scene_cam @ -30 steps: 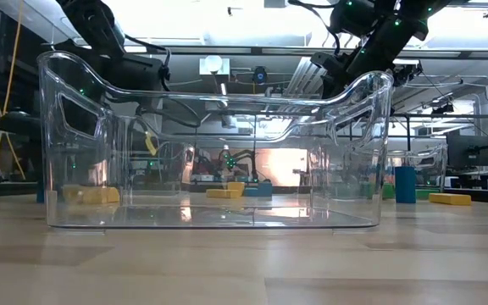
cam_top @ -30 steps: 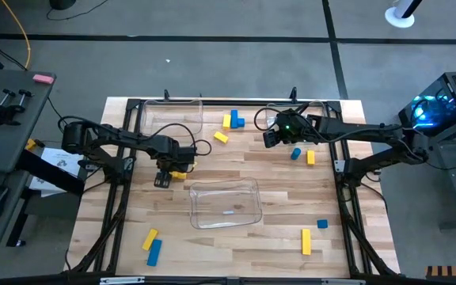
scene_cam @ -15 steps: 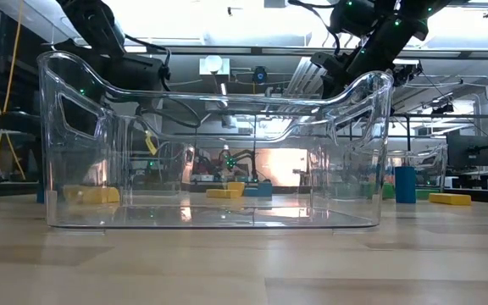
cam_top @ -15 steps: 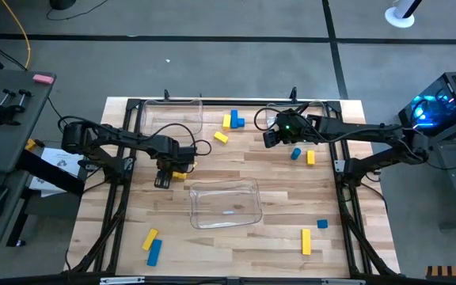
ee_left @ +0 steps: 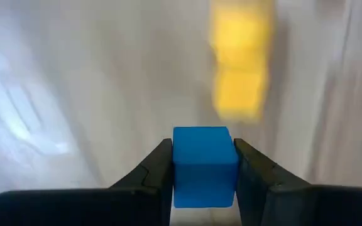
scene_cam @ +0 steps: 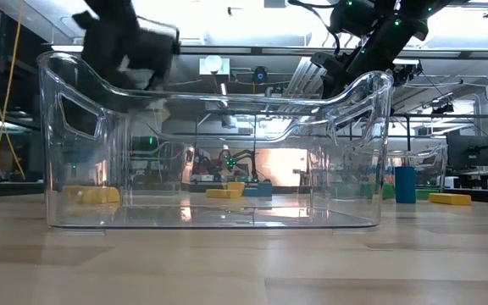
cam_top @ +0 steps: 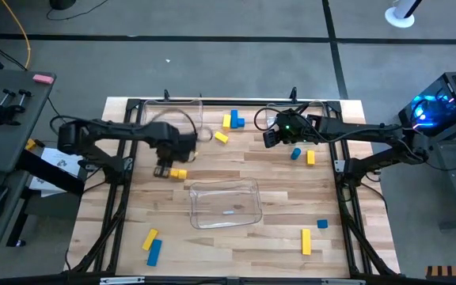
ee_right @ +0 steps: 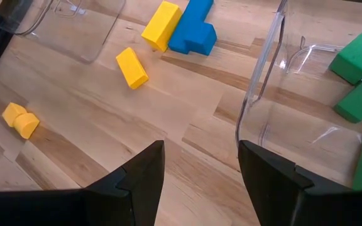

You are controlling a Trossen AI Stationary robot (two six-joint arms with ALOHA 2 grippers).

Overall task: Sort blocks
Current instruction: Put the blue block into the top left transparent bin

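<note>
While the left gripper pinches a blue block between its two fingers above the wooden table, a pair of yellow blocks lies on the boards just ahead of it. Right gripper, fingers spread and holding nothing, hangs beside a clear bin containing green blocks; yellow and blue blocks lie ahead of it, beyond its fingertips
</note>
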